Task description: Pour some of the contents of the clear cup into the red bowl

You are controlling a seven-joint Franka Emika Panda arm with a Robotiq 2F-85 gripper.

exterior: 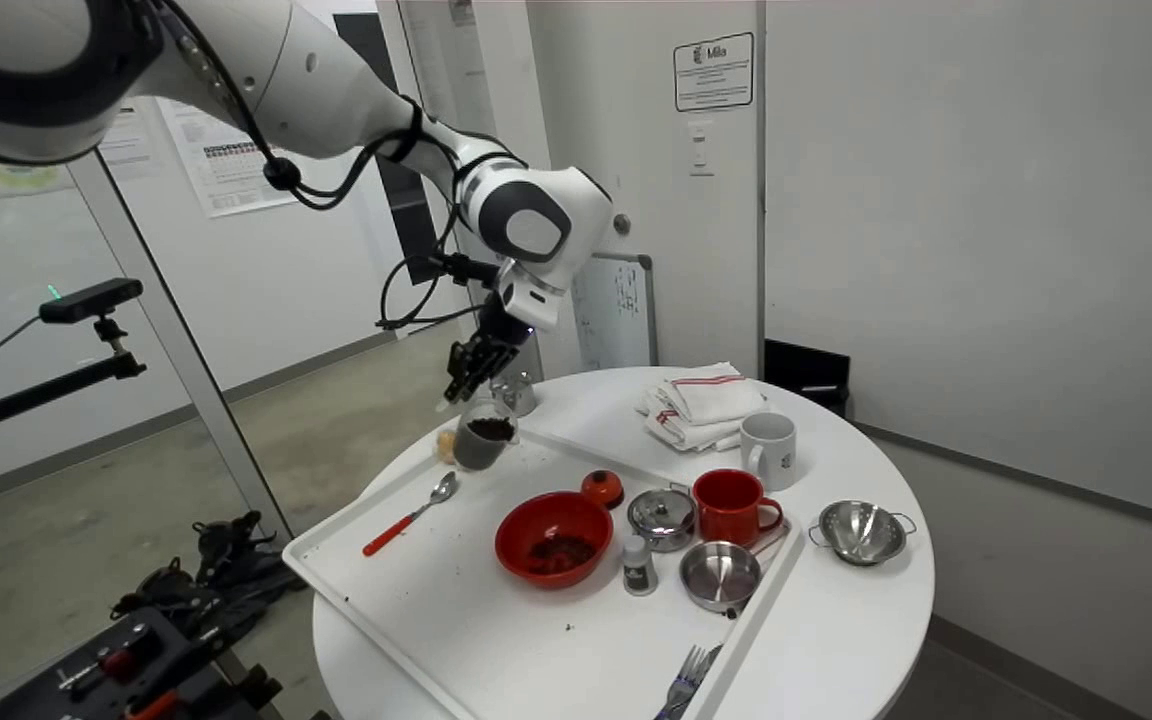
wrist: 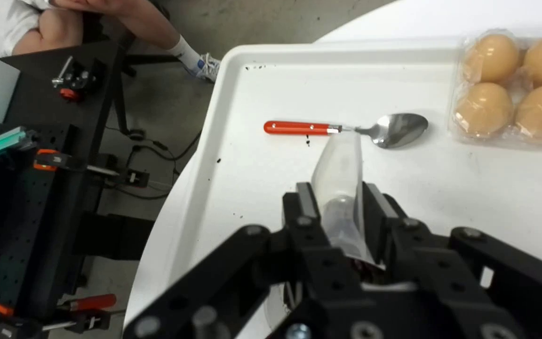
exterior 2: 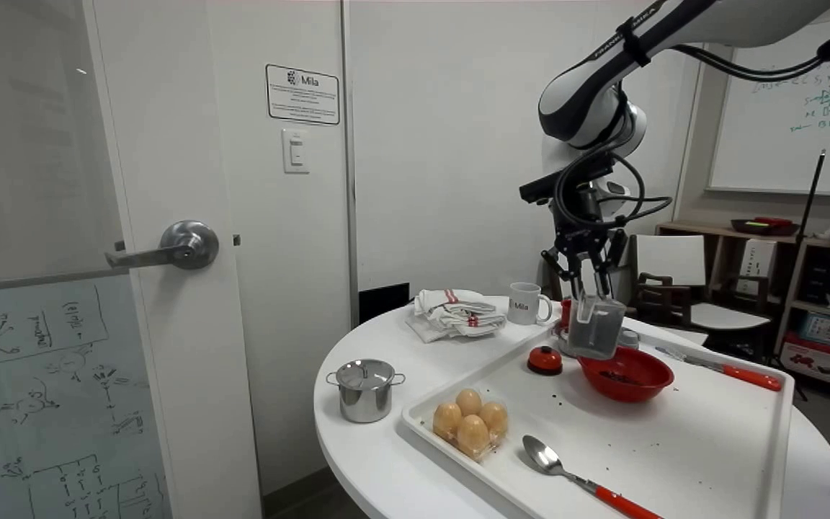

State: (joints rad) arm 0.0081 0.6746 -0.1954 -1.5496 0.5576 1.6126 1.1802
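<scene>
My gripper is shut on the handle of the clear cup, a see-through cup raised above the tray. The cup also shows in an exterior view, with dark loose contents inside, and looks close to upright. In the wrist view the pale handle stands between the fingertips; the cup body is mostly hidden behind the fingers. The red bowl sits on the tray with dark loose bits inside. In an exterior view the cup overlaps the rim of the bowl; elsewhere they appear apart.
The white tray holds a red-handled spoon, an eggs pack, an orange-red round thing, a shaker, metal pans, a red mug and cutlery. Towels, a white mug and a colander stand outside it.
</scene>
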